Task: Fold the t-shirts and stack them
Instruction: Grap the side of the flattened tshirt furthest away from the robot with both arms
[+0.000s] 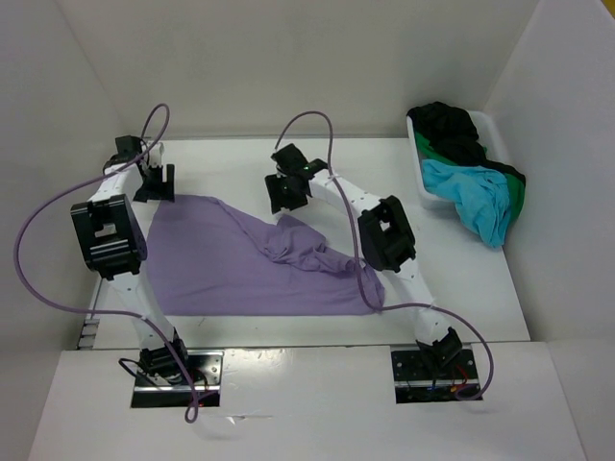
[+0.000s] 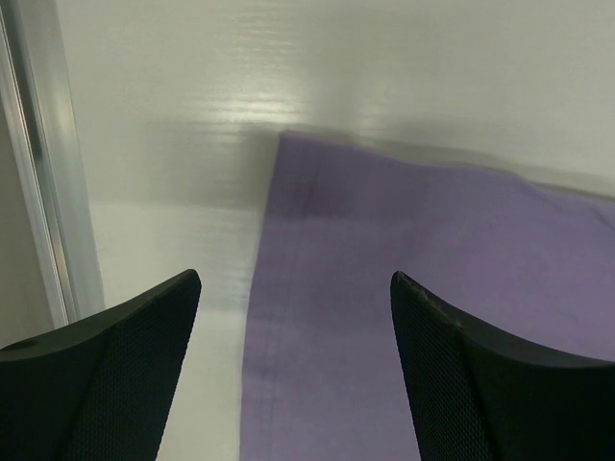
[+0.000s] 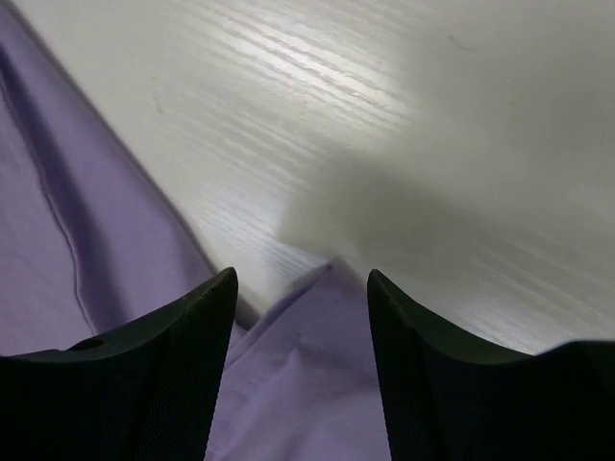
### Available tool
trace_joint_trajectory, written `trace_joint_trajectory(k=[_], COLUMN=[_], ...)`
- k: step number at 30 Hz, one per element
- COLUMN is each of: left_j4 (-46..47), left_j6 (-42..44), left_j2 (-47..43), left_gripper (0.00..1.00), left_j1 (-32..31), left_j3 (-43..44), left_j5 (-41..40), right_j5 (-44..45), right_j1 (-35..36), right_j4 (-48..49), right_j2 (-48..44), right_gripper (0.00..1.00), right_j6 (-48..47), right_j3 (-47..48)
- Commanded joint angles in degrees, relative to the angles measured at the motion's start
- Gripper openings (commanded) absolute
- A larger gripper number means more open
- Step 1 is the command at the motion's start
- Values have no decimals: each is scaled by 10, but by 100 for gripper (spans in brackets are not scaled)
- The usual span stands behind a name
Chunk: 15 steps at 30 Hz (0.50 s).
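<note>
Lavender t-shirt [image 1: 240, 269] cloth shows under both sets of jaws, and neither set is pinching it. The left gripper [image 2: 293, 283] has its jaws wide apart. Below the gap is a corner of the shirt with a stitched hem, and bare white table [image 1: 240, 158] lies beside it. The right gripper [image 3: 298, 279] has its jaws apart too. A small pointy bit of the purple cloth sits in the gap between them. I cannot tell if the fingers touch the cloth.

From above, the left gripper is near the far left corner of the table, over the shirt's far left corner. The right gripper is near the middle of the far edge, over the shirt's far edge. The shirt lies spread out from the left side to past the middle, down toward the near edge. It is flat on the left and bunched up in wrinkles on the right.

A white bin [image 1: 415, 163] sits at the far right corner. In it are the black t-shirt [image 1: 452, 125], the green t-shirt [image 1: 428, 149] and the turquoise t-shirt [image 1: 476, 197]. The turquoise one hangs over the bin's near rim.
</note>
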Motion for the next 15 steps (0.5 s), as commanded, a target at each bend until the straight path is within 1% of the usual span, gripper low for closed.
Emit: trace_joint_trajectory(k=[1, 6, 10, 11, 13, 14, 15], left_j4=[25, 30, 30, 16, -10, -16, -16], left_j6=[-10, -5, 0, 0, 6, 6, 12], left_j2=[25, 50, 84, 92, 111, 117, 123], left_gripper=[87, 88, 88, 88, 88, 88, 88], left_j1=[1, 6, 6, 1, 1, 1, -5], left_j3=[47, 71, 105, 125, 139, 139, 139], left_j5=[-5, -11, -4, 1, 16, 16, 7], right_j5=[15, 51, 65, 65, 65, 65, 65], right_j1=[9, 20, 20, 20, 20, 20, 20], right_j4=[-44, -62, -67, -67, -73, -74, -74], right_j2=[25, 14, 14, 14, 14, 14, 14], right_gripper=[61, 60, 50, 43, 37, 36, 33], right_j6=[-21, -27, -27, -27, -27, -27, -27], right_j3=[43, 27, 13, 13, 13, 13, 13])
